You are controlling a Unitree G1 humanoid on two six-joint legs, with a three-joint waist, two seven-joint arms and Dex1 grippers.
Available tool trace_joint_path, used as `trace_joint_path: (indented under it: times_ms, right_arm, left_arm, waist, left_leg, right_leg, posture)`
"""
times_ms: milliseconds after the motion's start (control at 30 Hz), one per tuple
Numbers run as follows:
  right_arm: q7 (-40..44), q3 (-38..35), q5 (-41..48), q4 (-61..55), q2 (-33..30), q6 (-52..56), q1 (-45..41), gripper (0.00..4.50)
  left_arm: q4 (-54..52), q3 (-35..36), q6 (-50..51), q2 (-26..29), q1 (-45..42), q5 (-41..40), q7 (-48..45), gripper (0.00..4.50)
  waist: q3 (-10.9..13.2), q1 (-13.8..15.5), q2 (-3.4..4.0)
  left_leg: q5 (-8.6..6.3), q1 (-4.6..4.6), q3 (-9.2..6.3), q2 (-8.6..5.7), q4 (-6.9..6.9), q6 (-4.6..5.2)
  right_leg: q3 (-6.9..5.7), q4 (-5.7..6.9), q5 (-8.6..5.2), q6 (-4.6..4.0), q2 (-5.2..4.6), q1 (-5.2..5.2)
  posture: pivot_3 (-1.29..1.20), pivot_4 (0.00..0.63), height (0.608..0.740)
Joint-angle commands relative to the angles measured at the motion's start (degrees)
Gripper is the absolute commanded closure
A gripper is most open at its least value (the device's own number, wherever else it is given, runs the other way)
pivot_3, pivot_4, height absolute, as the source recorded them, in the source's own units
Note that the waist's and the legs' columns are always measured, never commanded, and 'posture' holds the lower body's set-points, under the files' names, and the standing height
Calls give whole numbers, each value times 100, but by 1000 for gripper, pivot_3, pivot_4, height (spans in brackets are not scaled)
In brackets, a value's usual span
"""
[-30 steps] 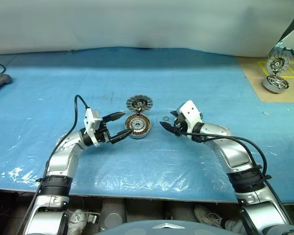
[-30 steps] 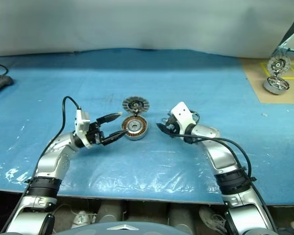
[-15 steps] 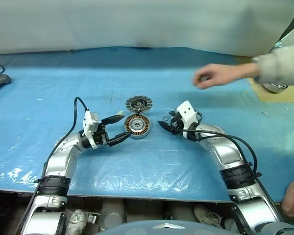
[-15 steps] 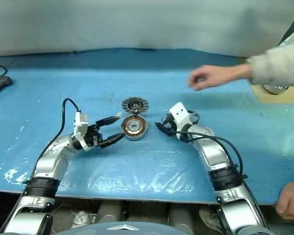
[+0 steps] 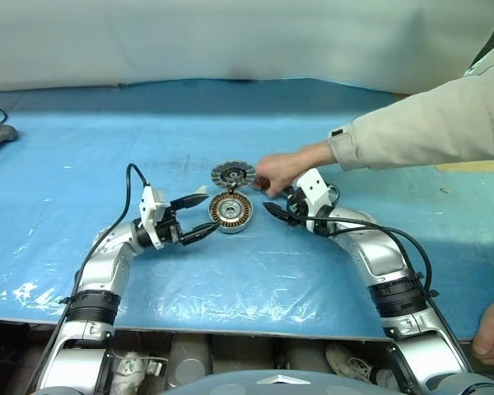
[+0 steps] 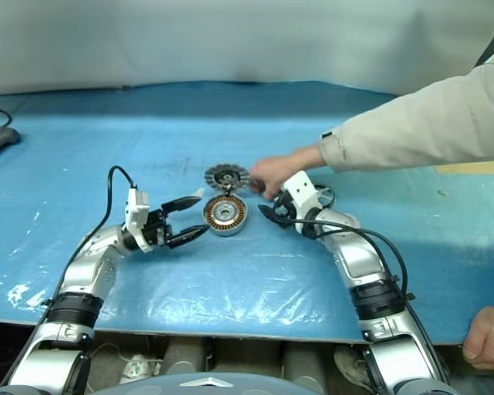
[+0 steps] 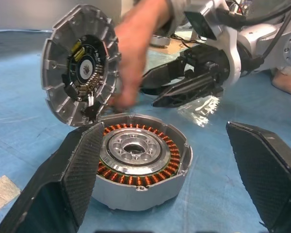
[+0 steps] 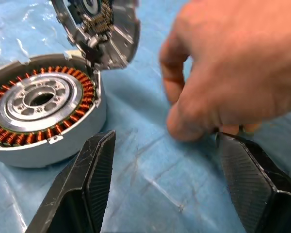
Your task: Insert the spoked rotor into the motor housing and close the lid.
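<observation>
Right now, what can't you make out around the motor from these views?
- What the person's hand holds: fingertips curl over it in the right wrist view, and it is blurred in the left wrist view.
- Spoked rotor: cannot identify it anywhere.
- Raised lid: its upper part is cut off in the right wrist view.
- Motor housing: left side cut off by the frame edge in the right wrist view.

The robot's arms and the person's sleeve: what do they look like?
Both arms are silver metal with black ribbed bands, each with a black cable looping to a white wrist block. The left gripper and the right gripper each have two black, pointed, textured fingers. The person's sleeve is beige, with a cuff.
</observation>
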Motion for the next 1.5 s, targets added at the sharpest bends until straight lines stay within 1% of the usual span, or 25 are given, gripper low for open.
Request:
trace_joint_path:
  times_ms: [33,400,667,1167,1367,1500]
  right_arm:
    - [65,-109,91,-334,-75,31,8,1019]
    - [-16,-121,60,-382,19,44,-93,1019]
    - [-2,-73,49,-347,61,9,-114,1019]
    - [64,-138,38,-229,-12,-16,-304,1019]
    - [70,-184,-57,103,-116,-153,-515,1019]
    - [59,-155,-61,280,-55,-237,-646,1019]
  left_arm:
    - [52,28,-136,41,-130,-7,-89,210]
    - [288,64,-222,28,-290,-8,-168,210]
    - [387,137,-325,-87,-316,-75,-103,210]
    - [313,135,-298,-175,-396,-105,-46,210]
    - [167,199,-202,-158,-433,-180,83,210]
    - [329,273,-206,-89,-532,-160,118,210]
  waist:
    - [0,0,0]
    - [0,1,0]
    - [0,2,0]
    - [0,3,0]
    - [0,1,0]
    - [0,1,0]
  left_leg:
    - [0,1,0,0,0,0]
    - [0,0,0,0,-1,0]
    - [0,0,0,0,-1,0]
    - [0,-1,0,1,-1,0]
    - [0,-1,0,0,0,0]
    - [0,-2,0,1,-1,0]
  right_leg:
    - [0,0,0,0,0,1]
    - [0,0,0,0,0,0]
    - [0,0,0,0,0,0]
    - [-1,0,0,0,0,-1]
    - [0,1,0,0,0,0]
    - [-1,0,0,-1,1,-1]
  posture:
    - [0,150,740]
    - [0,150,740]
    - [0,150,740]
    - [0,150,740]
    - [0,150,740]
    - [0,150,740]
